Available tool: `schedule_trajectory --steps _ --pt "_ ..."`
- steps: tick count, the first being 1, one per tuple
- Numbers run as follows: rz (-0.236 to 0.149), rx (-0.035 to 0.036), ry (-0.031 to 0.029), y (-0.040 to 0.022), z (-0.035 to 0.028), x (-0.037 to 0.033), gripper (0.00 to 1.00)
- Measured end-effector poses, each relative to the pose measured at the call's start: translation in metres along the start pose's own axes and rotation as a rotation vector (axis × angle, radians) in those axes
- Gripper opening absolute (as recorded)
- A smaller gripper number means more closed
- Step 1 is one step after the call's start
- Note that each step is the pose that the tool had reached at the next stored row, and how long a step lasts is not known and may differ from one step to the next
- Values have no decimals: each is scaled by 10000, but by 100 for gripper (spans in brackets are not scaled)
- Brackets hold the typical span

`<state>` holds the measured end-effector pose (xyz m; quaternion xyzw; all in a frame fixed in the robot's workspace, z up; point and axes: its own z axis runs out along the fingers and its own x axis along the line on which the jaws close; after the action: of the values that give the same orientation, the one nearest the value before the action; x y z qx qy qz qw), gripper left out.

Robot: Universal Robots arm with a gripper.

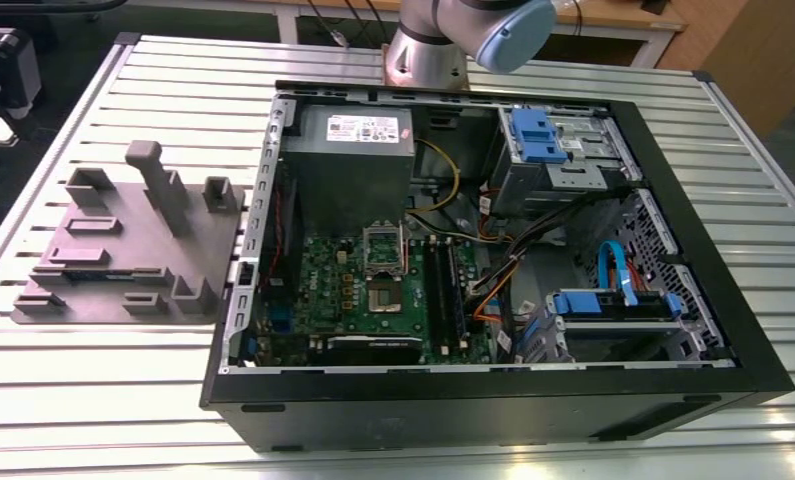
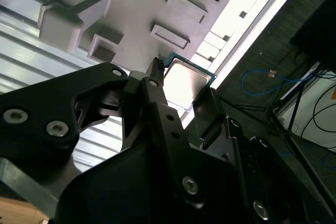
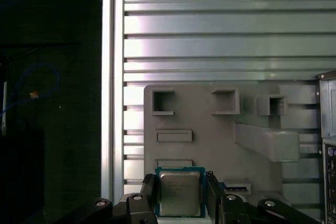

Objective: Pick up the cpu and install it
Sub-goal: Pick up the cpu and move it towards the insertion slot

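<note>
Slatted metal table (image 1: 104, 400), grey fixture plate (image 1: 124, 245) beside open computer case (image 1: 477, 410)

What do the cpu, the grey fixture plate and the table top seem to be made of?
The cpu: metal top, by its silver shine. The fixture plate: matte grey, probably plastic, possibly printed. The table: ribbed, glossy slats, likely aluminium.
</note>
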<state>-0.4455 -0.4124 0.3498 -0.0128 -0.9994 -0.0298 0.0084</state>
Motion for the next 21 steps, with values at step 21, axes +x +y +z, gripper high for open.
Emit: schedule_trajectory --steps 21 --pt "0 1 2 4 -54 1 47"
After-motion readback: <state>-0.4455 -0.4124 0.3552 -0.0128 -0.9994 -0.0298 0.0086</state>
